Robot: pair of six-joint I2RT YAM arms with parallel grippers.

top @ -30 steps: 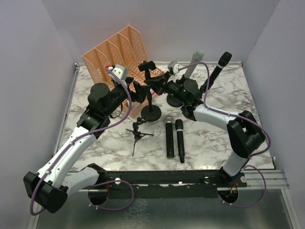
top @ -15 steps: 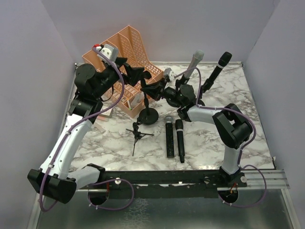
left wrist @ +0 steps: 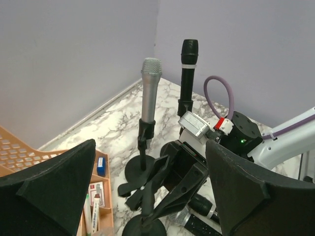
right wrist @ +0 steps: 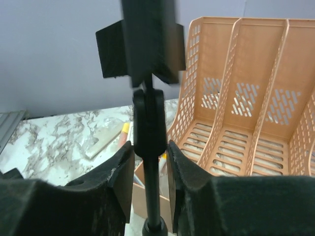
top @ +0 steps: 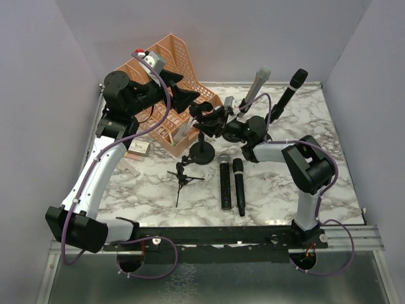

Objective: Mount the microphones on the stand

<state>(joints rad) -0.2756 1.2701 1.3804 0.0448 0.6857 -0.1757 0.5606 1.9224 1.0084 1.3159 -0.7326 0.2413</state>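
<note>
Mid-table, right gripper (right wrist: 149,150) straddles the neck of the empty stand (top: 202,151), fingers (right wrist: 115,179) close on either side; clamped or just clear, cannot tell. Two loose microphones (top: 224,180) lie just near-right of its base, long axes near-to-far, heads far, nearer the right arm (top: 278,151). Left gripper (left wrist: 150,147) hangs wide open, empty, high up near the orange file rack.

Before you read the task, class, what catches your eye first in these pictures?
At the far right, the silver-grey microphone and the upright black microphone stand clipped upright. Mid-table, the silver-grilled microphone and the flat black microphone lie side by side, while the right gripper flanks the stem of the empty stand beside the orange file rack.
</note>
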